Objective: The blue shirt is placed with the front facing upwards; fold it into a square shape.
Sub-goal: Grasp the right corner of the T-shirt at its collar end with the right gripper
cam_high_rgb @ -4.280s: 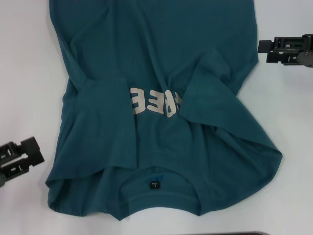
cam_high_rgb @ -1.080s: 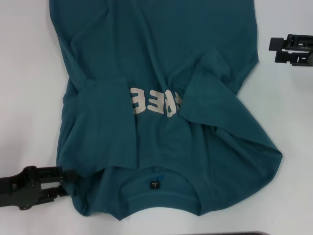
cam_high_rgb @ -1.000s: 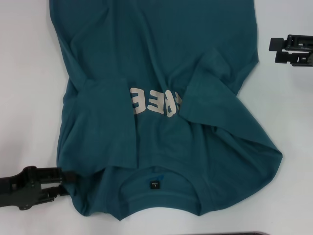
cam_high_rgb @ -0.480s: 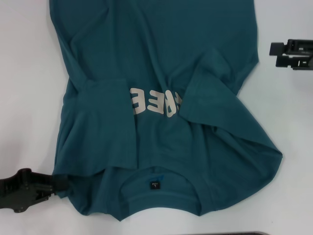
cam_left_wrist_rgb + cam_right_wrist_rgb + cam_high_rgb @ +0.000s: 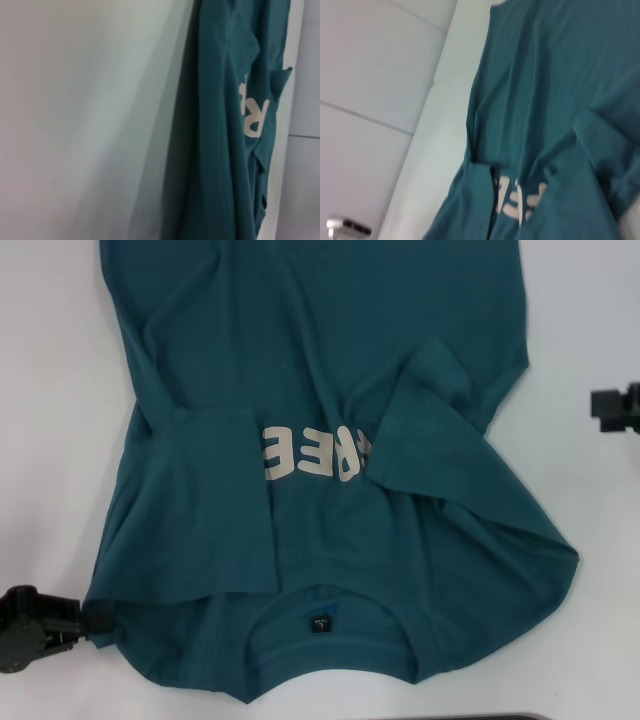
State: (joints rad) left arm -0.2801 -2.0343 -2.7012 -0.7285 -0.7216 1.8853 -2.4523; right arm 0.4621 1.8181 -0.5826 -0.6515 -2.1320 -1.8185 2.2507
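Observation:
The blue shirt (image 5: pixel 330 360) lies spread on the white table, collar toward me, with both sleeves folded in over the chest. Pale lettering (image 5: pixel 315 455) shows between the sleeves, and a small dark label (image 5: pixel 321 621) sits inside the collar. My left gripper (image 5: pixel 90 616) is at the near left, shut on the shirt's shoulder corner. My right gripper (image 5: pixel 612 407) is at the far right edge, clear of the cloth and only partly in view. The left wrist view shows the shirt (image 5: pixel 220 150) edge-on beside bare table. In the right wrist view the shirt (image 5: pixel 545 100) and its lettering (image 5: pixel 520 197) are seen from above.
The white table (image 5: pixel 50 390) shows bare on both sides of the shirt. A dark strip (image 5: pixel 510 717) runs along the near edge. A small metallic object (image 5: pixel 347 227) sits off the table in the right wrist view.
My left gripper reached the shirt's near left corner, shut on it and pulled it left, smoothing the left side. My right gripper drew back to the right and came nearer.

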